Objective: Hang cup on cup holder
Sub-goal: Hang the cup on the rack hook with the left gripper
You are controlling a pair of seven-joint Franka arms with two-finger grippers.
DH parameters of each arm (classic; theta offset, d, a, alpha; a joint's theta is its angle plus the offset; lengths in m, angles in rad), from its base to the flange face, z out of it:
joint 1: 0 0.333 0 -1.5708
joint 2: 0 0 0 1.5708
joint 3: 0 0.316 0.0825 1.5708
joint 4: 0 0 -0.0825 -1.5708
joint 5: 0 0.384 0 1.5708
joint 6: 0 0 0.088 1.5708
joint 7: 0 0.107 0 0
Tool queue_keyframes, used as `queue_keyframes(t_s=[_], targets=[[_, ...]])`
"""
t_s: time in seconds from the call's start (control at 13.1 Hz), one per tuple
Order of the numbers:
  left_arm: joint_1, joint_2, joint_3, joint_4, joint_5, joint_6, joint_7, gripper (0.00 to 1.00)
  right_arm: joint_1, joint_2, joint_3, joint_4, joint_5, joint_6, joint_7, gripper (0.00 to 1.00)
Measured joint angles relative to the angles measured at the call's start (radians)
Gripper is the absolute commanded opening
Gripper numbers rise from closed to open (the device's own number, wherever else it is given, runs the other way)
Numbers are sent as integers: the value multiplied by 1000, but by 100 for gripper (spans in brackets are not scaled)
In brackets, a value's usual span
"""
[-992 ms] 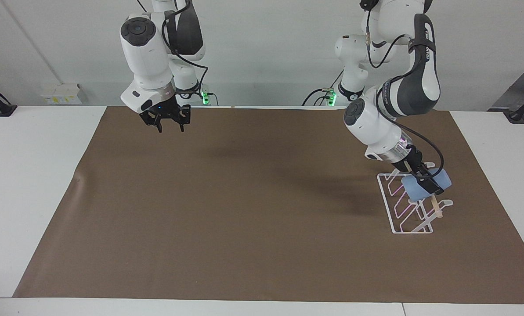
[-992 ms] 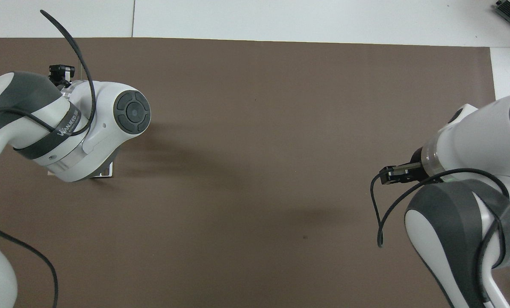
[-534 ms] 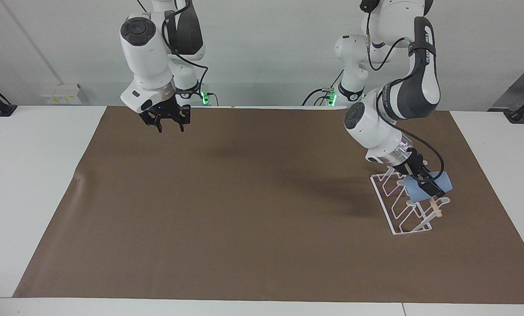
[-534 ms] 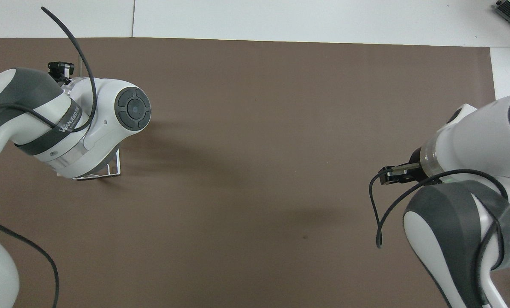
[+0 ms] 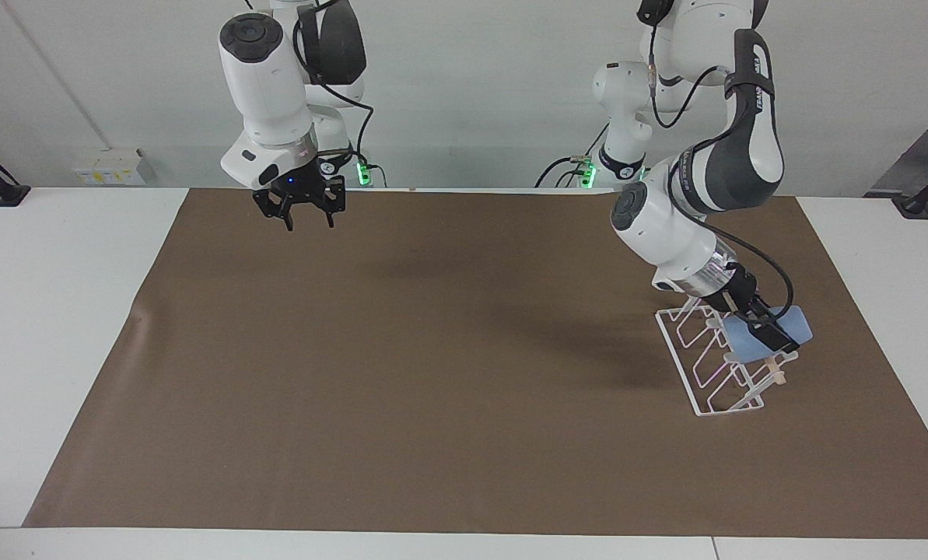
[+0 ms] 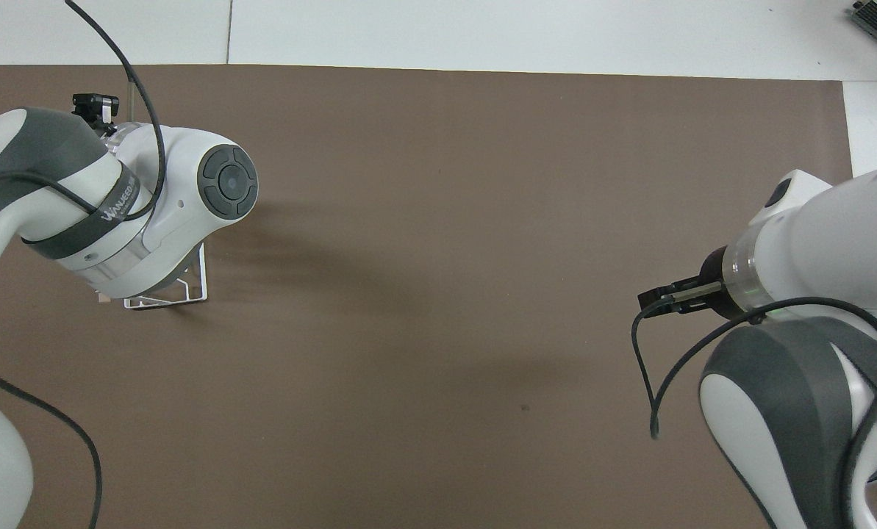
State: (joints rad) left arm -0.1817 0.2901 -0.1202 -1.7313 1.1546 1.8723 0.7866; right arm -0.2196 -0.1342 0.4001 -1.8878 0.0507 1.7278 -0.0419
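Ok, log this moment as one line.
left claw: shut on light-blue plastic cup, over white wire cup holder | right claw: waiting, raised over brown mat

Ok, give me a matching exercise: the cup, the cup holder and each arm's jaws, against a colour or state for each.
Things:
1. cup
2. cup holder
3. left jaws
4. right jaws

Colour or state:
a. white wire
b. empty, up over the mat
c. light blue
d. shut on the cup

Pairs: 1-c, 2-a, 3-d, 4-b
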Motion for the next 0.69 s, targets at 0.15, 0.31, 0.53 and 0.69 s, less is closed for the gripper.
queue_keyframes(t_s=[0.15,0.31,0.53,0.69], targets=[[6,13,0,0,5,4,-8,0,0,0,0,19,10,2,-15,100],[6,17,-1,0,6,5,-11,0,0,0,0,27,11,2,-18,100],[6,18,-2,0,6,5,-12,0,0,0,0,29,11,2,-18,100],[6,18,-2,0,6,5,-12,100,0,0,0,29,12,2,-18,100]])
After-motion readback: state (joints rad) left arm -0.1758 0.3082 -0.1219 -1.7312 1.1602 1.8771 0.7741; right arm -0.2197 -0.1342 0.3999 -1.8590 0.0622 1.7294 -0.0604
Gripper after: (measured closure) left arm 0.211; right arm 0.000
